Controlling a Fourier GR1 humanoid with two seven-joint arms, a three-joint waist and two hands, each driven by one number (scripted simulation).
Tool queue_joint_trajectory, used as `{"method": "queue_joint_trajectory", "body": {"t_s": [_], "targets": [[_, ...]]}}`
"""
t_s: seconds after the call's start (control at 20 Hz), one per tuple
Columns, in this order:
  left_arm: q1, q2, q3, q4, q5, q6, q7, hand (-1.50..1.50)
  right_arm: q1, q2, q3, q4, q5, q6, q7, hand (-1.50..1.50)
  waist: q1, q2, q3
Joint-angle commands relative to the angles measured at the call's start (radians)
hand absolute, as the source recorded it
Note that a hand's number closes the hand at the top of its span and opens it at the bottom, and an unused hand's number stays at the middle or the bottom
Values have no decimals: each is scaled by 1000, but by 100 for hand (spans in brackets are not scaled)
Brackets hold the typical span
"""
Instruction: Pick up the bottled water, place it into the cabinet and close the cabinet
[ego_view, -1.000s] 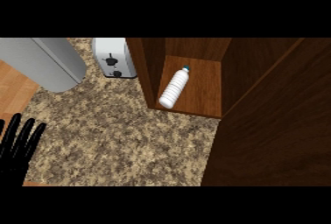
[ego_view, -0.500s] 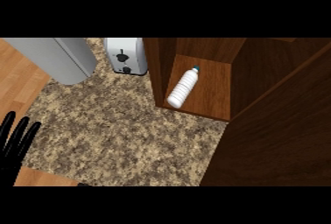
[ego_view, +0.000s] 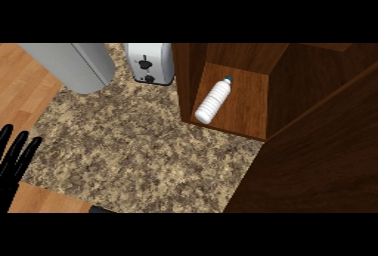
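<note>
Overhead, the speckled granite counter (ego_view: 140, 150) fills most of the view, with the dark wooden cabinet (ego_view: 310, 150) standing open at its right. Behind sit a grey appliance (ego_view: 70, 65) and a white toaster (ego_view: 151, 62). Inside the cabinet, the bottled water (ego_view: 212, 100) lies on its side. At the view's left edge rests the left hand (ego_view: 15, 160), fingers straight and holding nothing.

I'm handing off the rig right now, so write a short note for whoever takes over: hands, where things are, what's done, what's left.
Left robot hand: open, fingers up, resting at the head view's left edge, holding nothing.
Right robot hand: not in view.
Bottled water: lying on its side inside the cabinet, cap pointing toward the back.
Cabinet door: open, at the right of the view.
Done: bottle is placed in the cabinet.
Left: close the cabinet.
</note>
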Motion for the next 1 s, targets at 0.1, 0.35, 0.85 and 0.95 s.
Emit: {"method": "queue_joint_trajectory", "body": {"t_s": [0.1, 0.35, 0.85, 0.95], "targets": [[-14, 14, 16, 9, 14, -13, 7, -150, -108, 26, 90, -11, 18, 21, 103, 150, 6, 5, -4], [-12, 18, 21, 13, 26, -20, 12, -150, -132, 53, 75, -5, -3, 2, 115, 150, -2, 6, -3], [-32, 34, 42, 25, 35, -43, 12, -150, -119, 102, 113, 64, -128, 23, 113, 150, 49, 46, 0], [-40, 37, 44, 27, 35, -45, 13, -150, -116, 109, 111, 74, -159, 22, 120, 150, 49, 49, 0]]}}
